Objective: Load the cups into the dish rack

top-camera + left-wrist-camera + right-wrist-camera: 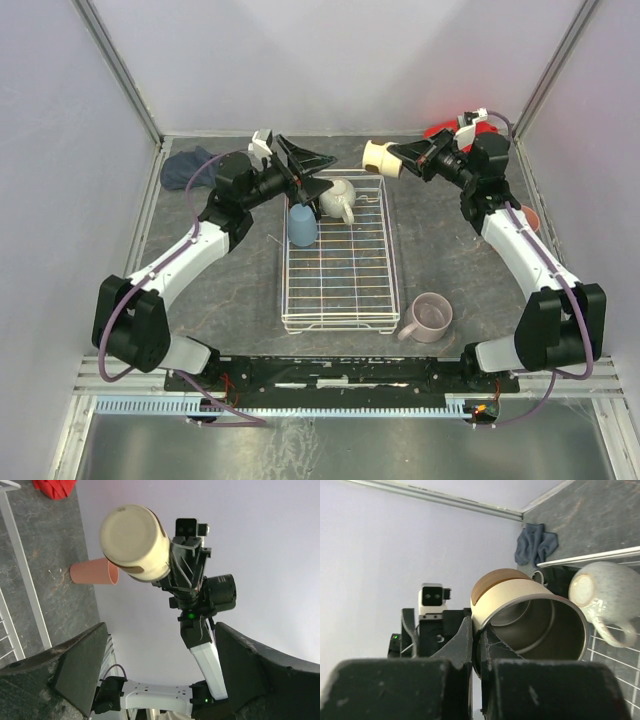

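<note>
The white wire dish rack [345, 290] lies mid-table. An upside-down blue tumbler [302, 226] and an upside-down cream mug [338, 200] sit at its far end. My right gripper [408, 160] is shut on the rim of a handleless tumbler [380, 158], cream outside and steel inside. It holds the tumbler in the air past the rack's far right corner, with one finger inside the rim [520, 615]. My left gripper [318, 172] is open and empty above the rack's far end, facing the tumbler [135, 542]. A mauve-pink mug [430, 318] stands on the table right of the rack. A salmon tumbler [92, 572] stands upright. A black mug is partly visible in the rack.
A red cloth [445, 130] lies at the back right corner and a dark blue cloth [185, 165] at the back left. The salmon tumbler [530, 214] is partly hidden behind my right arm near the right wall. White walls close in the table.
</note>
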### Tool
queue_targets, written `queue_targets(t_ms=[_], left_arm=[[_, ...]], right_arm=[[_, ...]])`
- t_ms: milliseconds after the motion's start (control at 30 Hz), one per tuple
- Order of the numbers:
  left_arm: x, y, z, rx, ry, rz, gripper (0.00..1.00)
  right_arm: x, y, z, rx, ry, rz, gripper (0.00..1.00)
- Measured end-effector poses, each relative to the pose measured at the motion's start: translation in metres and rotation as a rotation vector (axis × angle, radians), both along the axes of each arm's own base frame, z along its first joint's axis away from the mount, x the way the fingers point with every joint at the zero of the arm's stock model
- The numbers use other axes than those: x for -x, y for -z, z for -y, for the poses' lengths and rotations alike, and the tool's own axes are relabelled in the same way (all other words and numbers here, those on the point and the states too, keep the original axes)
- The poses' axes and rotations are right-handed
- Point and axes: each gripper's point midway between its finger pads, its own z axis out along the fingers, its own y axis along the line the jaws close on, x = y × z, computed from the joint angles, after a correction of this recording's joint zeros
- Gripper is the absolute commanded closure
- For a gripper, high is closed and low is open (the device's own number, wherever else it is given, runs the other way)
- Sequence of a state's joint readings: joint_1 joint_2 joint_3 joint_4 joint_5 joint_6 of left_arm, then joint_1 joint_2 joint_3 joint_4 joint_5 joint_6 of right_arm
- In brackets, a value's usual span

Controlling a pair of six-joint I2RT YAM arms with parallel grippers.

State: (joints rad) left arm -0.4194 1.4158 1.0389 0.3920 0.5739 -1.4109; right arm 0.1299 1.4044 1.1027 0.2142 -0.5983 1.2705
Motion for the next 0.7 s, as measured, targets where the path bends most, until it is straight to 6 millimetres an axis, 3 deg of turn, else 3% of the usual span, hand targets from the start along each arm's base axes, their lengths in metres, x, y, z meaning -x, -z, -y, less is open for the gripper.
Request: queue_targets(t_ms=[433, 700], left_arm=[[-0.012, 0.004, 0.002, 0.008, -0.022, -0.033, 0.06], [-0.018, 0.011, 0.001, 0.001, -0.031, -0.049, 0.06]], right_arm=[[0.035, -0.009, -0.065, -0.036, -0.154, 0.005, 0.99], [0.039, -0.009, -0.08, -0.032, -0.155, 0.01, 0.99]])
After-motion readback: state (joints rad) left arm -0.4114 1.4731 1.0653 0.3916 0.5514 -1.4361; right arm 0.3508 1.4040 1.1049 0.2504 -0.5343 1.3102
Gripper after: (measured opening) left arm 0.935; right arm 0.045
